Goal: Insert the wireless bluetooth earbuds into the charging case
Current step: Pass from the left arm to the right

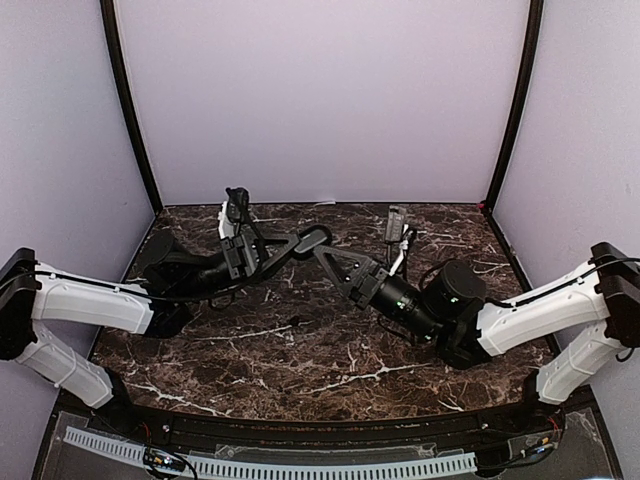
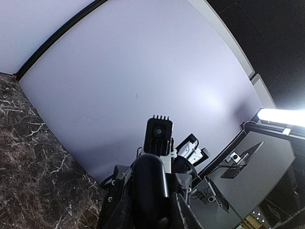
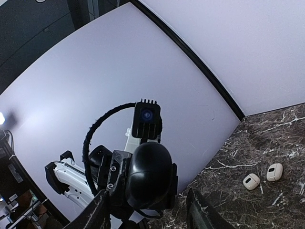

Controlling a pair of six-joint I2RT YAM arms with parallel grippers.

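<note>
My left gripper (image 1: pixel 316 239) is shut on a black, pebble-shaped charging case (image 2: pixel 151 183) and holds it up over the middle of the table. In the right wrist view the same case (image 3: pixel 150 174) fills the space ahead, lid closed. My right gripper (image 1: pixel 324 256) faces it from the right. Its jaws are open, one finger on each side of the case with a gap to both. A tiny black piece (image 1: pixel 295 321) lies on the marble below; it is too small to tell whether it is an earbud. Two white earbuds show clearly in the right wrist view.
Two small white rounded earbuds (image 3: pixel 251 181) (image 3: pixel 274 172) lie side by side on the dark marble table (image 1: pixel 350 370), seen only in the right wrist view. White walls close the back and both sides. Both arms cross the middle of the table.
</note>
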